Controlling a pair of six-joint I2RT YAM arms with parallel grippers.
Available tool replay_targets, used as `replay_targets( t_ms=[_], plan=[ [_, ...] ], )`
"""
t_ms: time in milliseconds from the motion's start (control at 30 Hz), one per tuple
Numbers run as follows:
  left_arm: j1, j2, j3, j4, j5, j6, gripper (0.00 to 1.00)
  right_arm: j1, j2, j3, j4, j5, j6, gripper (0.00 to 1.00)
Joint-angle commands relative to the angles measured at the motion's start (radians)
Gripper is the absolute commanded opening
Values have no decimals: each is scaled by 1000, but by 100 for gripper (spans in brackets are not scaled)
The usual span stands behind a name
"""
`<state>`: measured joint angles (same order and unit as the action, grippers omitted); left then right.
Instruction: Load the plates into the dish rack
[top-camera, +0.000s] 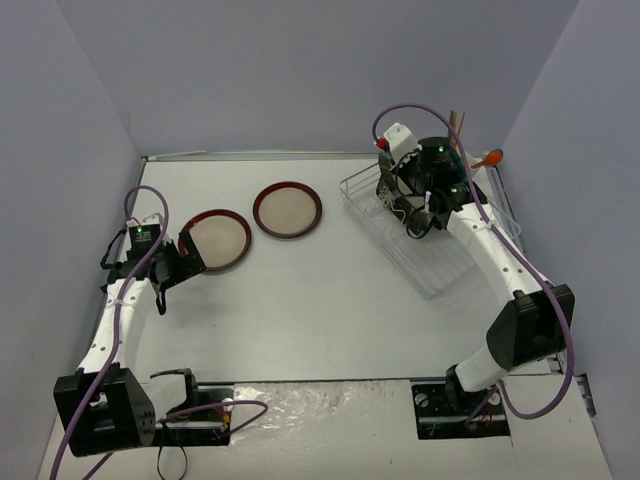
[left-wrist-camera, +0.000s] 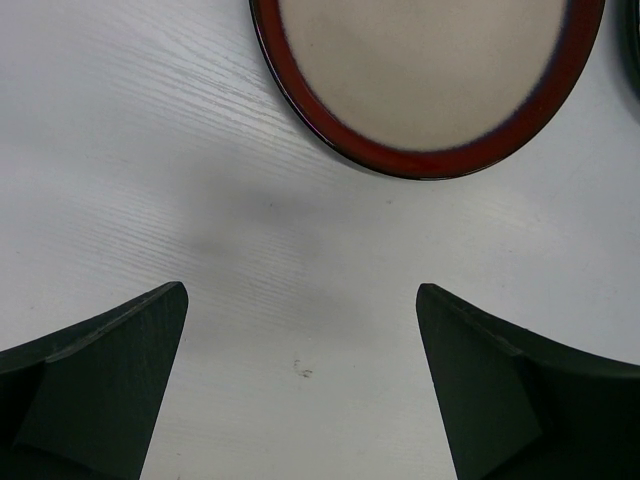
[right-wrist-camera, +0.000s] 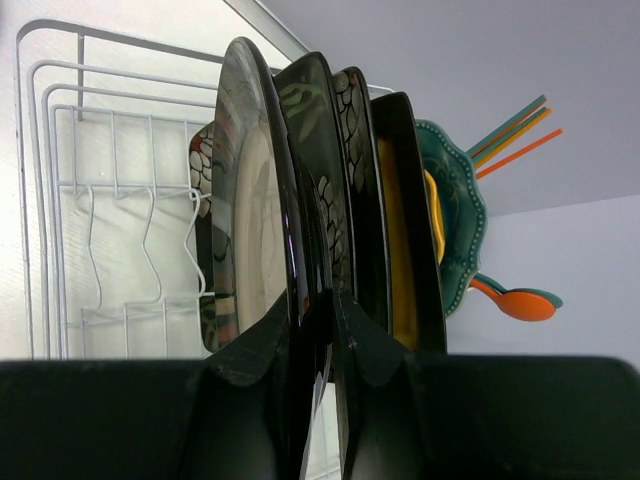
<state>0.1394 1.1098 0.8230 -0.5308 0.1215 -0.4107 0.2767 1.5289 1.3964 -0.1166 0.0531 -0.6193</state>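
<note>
My right gripper (right-wrist-camera: 320, 305) is shut on the rim of the round cream-centred plate with a striped-black rim (right-wrist-camera: 250, 200). It holds the plate on edge inside the white wire dish rack (right-wrist-camera: 60, 180). Behind it stand a black floral square plate (right-wrist-camera: 315, 130), a black square plate with amber centre (right-wrist-camera: 400, 210) and a teal scalloped plate (right-wrist-camera: 458, 200). In the top view the right gripper (top-camera: 416, 171) is over the rack's far end (top-camera: 432, 268). Two red-brown-rimmed plates (top-camera: 218, 240) (top-camera: 288, 208) lie flat on the table. My left gripper (top-camera: 187, 256) (left-wrist-camera: 300, 300) is open just left of the nearer plate (left-wrist-camera: 430, 90), apart from it.
Coloured utensils (right-wrist-camera: 512, 128) and an orange spoon (right-wrist-camera: 518, 303) stick out of the caddy beyond the teal plate, at the rack's far right corner (top-camera: 490, 157). Grey walls close in on the left, back and right. The edge of the second plate (left-wrist-camera: 632, 50) shows at the left wrist view's right border.
</note>
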Motion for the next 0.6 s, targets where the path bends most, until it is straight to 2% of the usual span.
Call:
replay_targets(
  t_ms=[0,367,567],
  plan=[
    [0,0,33,50,-18,24,97,-24,-21,24,220,-31,-22,0],
    [-1,18,38,45,-16,25,97,-50,68,13,265,-143,38,0],
    [0,20,39,40,-17,26,97,-57,98,0,277,-151,83,12]
  ],
)
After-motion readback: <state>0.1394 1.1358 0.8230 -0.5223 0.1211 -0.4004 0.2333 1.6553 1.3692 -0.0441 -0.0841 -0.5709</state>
